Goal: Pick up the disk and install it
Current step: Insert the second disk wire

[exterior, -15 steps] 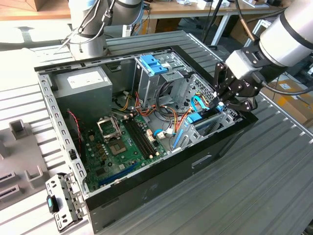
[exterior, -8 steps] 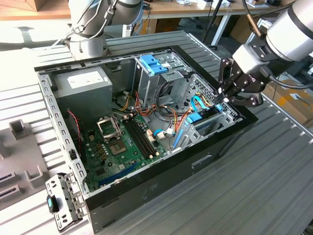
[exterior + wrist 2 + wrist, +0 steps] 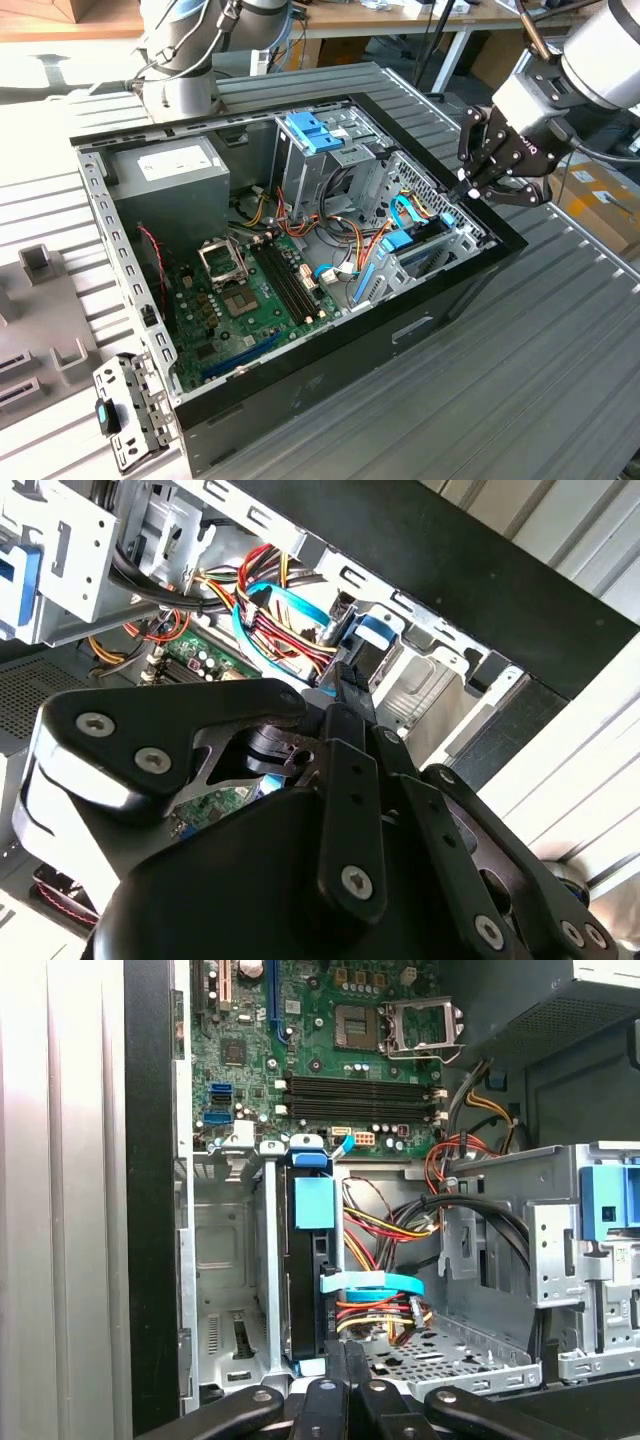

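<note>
At the exterior view's left, on the grey ribbed table (image 3: 560, 330), a small loose metal plate (image 3: 128, 415) just beside the near left corner of the open computer case (image 3: 330, 350). Inside the case, toward its far left, a grey boxy power supply (image 3: 165, 170). Nearer and to the right of that, the green circuit board (image 3: 250, 290) lying flat, with an empty processor socket (image 3: 220, 260) and dark memory slots (image 3: 285, 280). Farther back, near the middle, a bright blue plastic bracket (image 3: 312, 130) atop a metal cage. Further right, a tangle of red, yellow and black wires (image 3: 350, 240) and a light blue flat cable (image 3: 370, 1285).

At the right end of the case, the disk (image 3: 305, 1280) standing on edge in a narrow metal bay, seen edge-on as a dark slab with a blue tab (image 3: 314, 1203) against it, an empty bay (image 3: 225, 1290) just beside it.

Rightmost, the black gripper (image 3: 466, 188) hanging over the case's right rim, above the bays and apart from the disk. Fingers (image 3: 338, 1380) pressed together in both wrist views, pinching nothing.
</note>
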Action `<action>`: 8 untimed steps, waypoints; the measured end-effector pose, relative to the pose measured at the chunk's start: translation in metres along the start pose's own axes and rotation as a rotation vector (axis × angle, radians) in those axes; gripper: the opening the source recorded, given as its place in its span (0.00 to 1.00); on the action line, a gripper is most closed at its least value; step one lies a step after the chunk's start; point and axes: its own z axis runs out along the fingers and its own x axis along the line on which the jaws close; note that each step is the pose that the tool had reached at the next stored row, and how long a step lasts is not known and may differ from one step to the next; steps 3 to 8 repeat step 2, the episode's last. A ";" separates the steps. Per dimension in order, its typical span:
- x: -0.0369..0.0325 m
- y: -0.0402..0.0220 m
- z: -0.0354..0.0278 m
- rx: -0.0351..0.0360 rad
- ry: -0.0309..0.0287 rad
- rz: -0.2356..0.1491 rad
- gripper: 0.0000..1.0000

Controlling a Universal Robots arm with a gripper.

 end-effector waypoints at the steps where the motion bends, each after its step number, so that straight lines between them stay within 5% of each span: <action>1: 0.0000 0.0000 0.0000 0.0000 0.0000 0.000 0.11; 8: 0.0000 0.0000 0.0000 0.0000 0.0000 0.000 0.11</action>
